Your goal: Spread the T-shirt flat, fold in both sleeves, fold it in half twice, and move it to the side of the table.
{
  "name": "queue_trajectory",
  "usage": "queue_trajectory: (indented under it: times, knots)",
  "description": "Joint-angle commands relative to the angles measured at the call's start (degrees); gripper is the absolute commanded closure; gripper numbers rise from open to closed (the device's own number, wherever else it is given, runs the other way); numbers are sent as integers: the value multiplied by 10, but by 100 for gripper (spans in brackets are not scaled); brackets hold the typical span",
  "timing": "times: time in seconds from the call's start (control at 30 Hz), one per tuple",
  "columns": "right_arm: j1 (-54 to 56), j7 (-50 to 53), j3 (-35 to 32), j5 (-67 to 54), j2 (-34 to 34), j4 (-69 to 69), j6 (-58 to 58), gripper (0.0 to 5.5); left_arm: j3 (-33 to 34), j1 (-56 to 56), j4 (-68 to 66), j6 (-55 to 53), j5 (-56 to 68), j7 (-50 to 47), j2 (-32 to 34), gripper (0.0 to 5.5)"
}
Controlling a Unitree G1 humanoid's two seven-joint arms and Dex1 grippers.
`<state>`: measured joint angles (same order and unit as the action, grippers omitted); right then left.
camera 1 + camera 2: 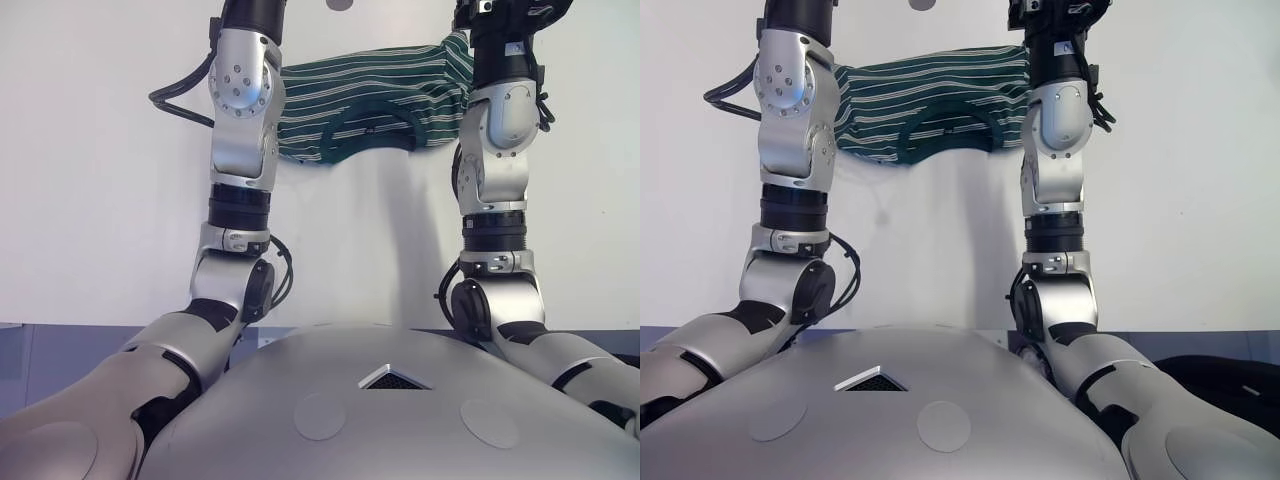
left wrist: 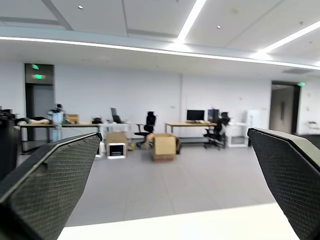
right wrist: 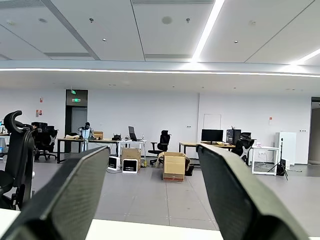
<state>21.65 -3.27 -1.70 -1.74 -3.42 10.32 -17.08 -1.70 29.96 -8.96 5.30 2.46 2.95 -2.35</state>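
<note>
White counter (image 1: pixel 90 200) stretched open down the left and right sides of the frame, and as a lane in the middle between the two forearms. In the upper centre the bunched green striped T-shirt (image 1: pixel 365 95) closed that lane, spanning from arm to arm. A black cable (image 1: pixel 170 103) looped out at the upper left, beside the left arm. The left gripper (image 2: pixel 175 134) held its fingers wide apart, and the right gripper (image 3: pixel 153 148) less so.

bright, even | src: ceiling strip lts (image 2: pixel 192 17) | glare at strips | table (image 1: pixel 90 180) pale
</note>
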Motion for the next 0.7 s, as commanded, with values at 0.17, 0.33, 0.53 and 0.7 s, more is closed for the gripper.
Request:
queue_trajectory:
  times: [0.17,0.33,0.53,0.7]
  knots:
    - [-159,-212,40,27,-193,-89,-41,227,-136,-115,131,-31,-46,314,239,13]
    - [-283,-257,20,11,-251,-162,-29,227,-194,-261,202,62,-157,356,362,13]
    - [-269,-238,22,32,-244,-151,-29,227,-252,-230,98,118,-373,207,336,13]
    - [-246,-231,22,35,-242,-137,-35,227,-264,-216,53,153,-424,153,336,67]
